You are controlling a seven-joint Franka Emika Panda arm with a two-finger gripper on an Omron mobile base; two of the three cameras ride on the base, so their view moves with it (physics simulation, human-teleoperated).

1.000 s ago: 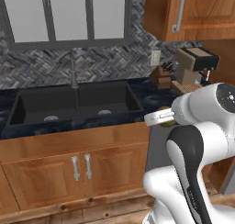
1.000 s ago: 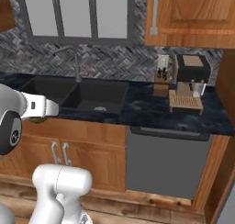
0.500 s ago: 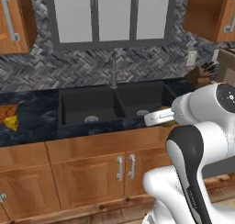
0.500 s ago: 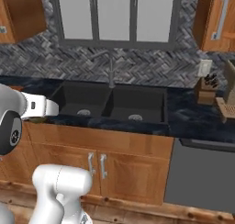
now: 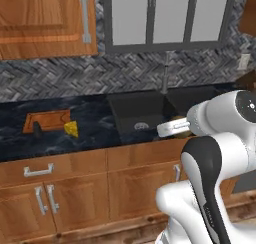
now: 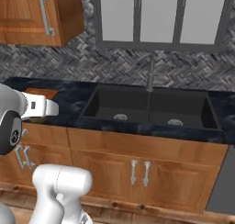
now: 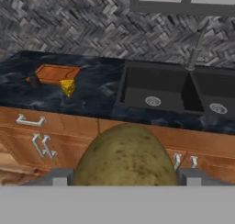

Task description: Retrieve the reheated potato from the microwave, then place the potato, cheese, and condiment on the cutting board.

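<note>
Potato (image 7: 126, 156) sits gripped in my claw (image 7: 125, 175), out in front of the counter (image 5: 95, 120), so I'll carry it level toward the cutting board (image 5: 46, 121), setting down clear of cheese (image 5: 71, 129) and condiment (image 5: 37, 130).

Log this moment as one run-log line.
phase: carrying | gripper: shut on potato | cutting board: bare, on counter left of sink | cheese, condiment: beside board
</note>
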